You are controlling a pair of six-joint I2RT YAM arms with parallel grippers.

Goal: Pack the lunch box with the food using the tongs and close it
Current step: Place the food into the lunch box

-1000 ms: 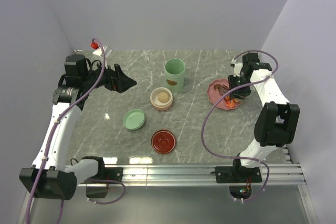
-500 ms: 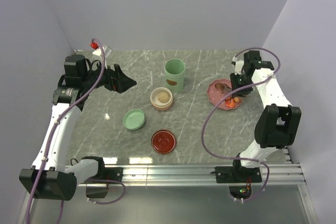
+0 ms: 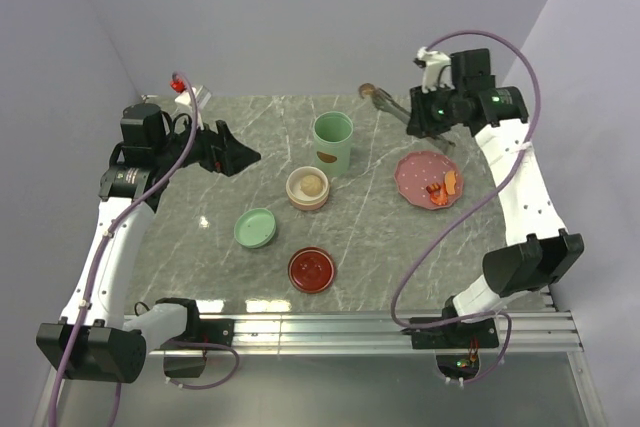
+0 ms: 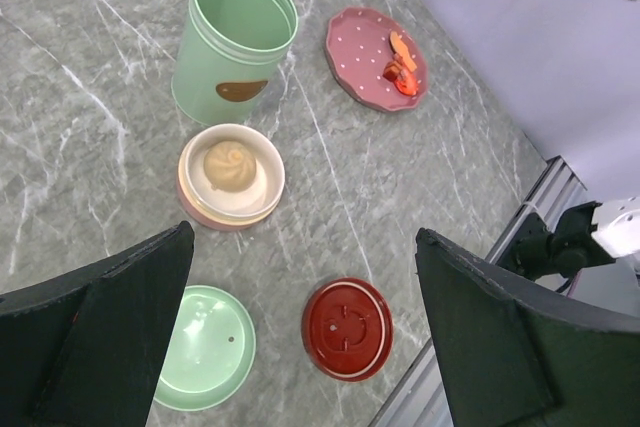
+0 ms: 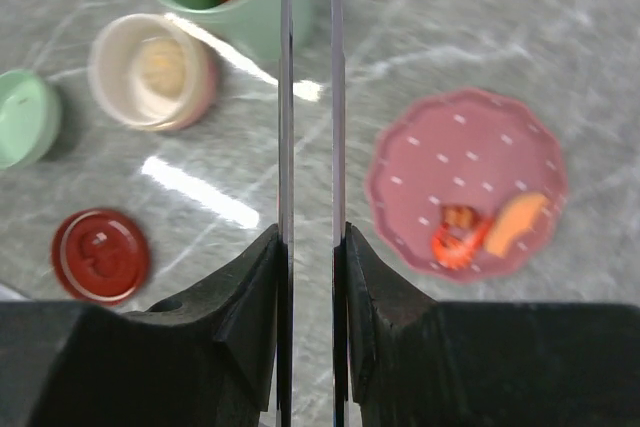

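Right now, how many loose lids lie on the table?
2: a green lid left of centre, and a red lid lower right of it in the top view. None seems hidden.

1. The top camera sits high behind my bases, facing down over the whole table (image 3: 380,237)
2. My left wrist camera looks steeply down past the left gripper (image 4: 305,332)
3. My right wrist camera looks down along the tongs (image 5: 287,97), closer in; all three share the pink plate (image 3: 412,169) and green canister (image 3: 332,142)

Robot lab test cell, plain lilac-grey wall panels (image 3: 300,17), grey marble-patterned bench (image 3: 380,237), aluminium mounting rail (image 3: 340,327) carrying two arms
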